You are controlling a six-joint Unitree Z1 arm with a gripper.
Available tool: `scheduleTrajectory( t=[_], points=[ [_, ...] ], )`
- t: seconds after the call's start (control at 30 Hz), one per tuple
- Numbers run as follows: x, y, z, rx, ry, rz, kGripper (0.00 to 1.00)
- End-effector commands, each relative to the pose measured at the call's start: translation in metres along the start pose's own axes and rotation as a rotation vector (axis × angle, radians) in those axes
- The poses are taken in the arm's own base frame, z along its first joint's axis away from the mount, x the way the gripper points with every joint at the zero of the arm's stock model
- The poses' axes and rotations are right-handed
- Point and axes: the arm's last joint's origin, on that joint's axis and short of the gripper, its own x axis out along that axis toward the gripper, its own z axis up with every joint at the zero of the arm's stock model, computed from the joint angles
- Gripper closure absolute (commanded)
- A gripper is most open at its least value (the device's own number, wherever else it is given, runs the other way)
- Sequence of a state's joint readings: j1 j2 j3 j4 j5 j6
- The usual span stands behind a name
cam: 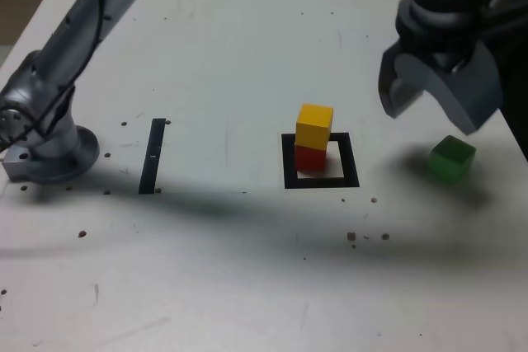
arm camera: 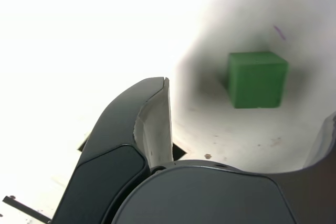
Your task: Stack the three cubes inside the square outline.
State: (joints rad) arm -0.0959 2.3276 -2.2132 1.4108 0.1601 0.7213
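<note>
On the table (cam: 247,286), by label:

Gripper: the gripper (cam: 433,105) hangs above the green cube (cam: 451,159), near the exterior view's right edge, jaws spread wide and holding nothing. In the wrist view the green cube (arm camera: 257,78) lies on the table between the two jaws, clear of both.

Stack: the yellow cube (cam: 314,124) sits on the red cube (cam: 309,157), touching it, its edges turned slightly off the red one's.

Outline: the square outline (cam: 289,162) frames the stack. The red cube stands inside it, toward the exterior view's left and far side of the white centre, not in the middle.

Green cube: alone, outside the outline, well to the exterior view's right of the stack.

Containers: none here. The outline is only a flat mark and holds the two stacked cubes.

Progress: by my judgement, two of three cubes are placed and the green one is not yet gripped.

Risk, grasp: if the jaws close off-centre or at an angle to the cube's faces, I judge the green cube could twist or slip out.

Risk, placing: the yellow cube already sits skewed, so a green cube set down off-centre could overhang and tip.

Risk, stack: a low carry or a jaw brushing the yellow cube could knock the stack over or push it out of the outline.

Strip: a black strip (cam: 153,155) lies apart, at the exterior view's left, near the arm's base (cam: 49,154).
</note>
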Motion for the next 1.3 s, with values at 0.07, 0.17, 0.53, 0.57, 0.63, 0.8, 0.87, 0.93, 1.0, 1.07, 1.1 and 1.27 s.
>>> scheduleTrajectory(
  t=[0.07, 0.17, 0.53, 0.57, 0.63, 0.8, 0.87, 0.93, 1.0, 1.07, 1.1, 1.27],
  points=[
    [0.014, -0.002, 0.015, 0.021, 0.007, -0.023, 0.0],
    [0.024, 0.0, 0.023, 0.027, 0.007, -0.034, 0.0],
    [0.052, 0.003, 0.041, 0.038, 0.02, -0.055, 0.04],
    [0.053, 0.003, 0.042, 0.039, 0.025, -0.056, 0.06],
    [0.055, 0.004, 0.043, 0.038, 0.034, -0.055, 0.12],
    [0.056, 0.004, 0.044, 0.035, 0.047, -0.044, 0.33],
    [0.055, 0.003, 0.045, 0.034, 0.048, -0.038, 0.48],
    [0.055, 0.003, 0.045, 0.035, 0.046, -0.034, 0.59],
    [0.055, 0.003, 0.046, 0.036, 0.045, -0.032, 0.68],
    [0.055, 0.003, 0.046, 0.038, 0.045, -0.032, 0.72],
    [0.055, 0.003, 0.046, 0.038, 0.046, -0.032, 0.72],
    [0.055, 0.003, 0.046, 0.041, 0.049, -0.034, 0.72]
  ],
)
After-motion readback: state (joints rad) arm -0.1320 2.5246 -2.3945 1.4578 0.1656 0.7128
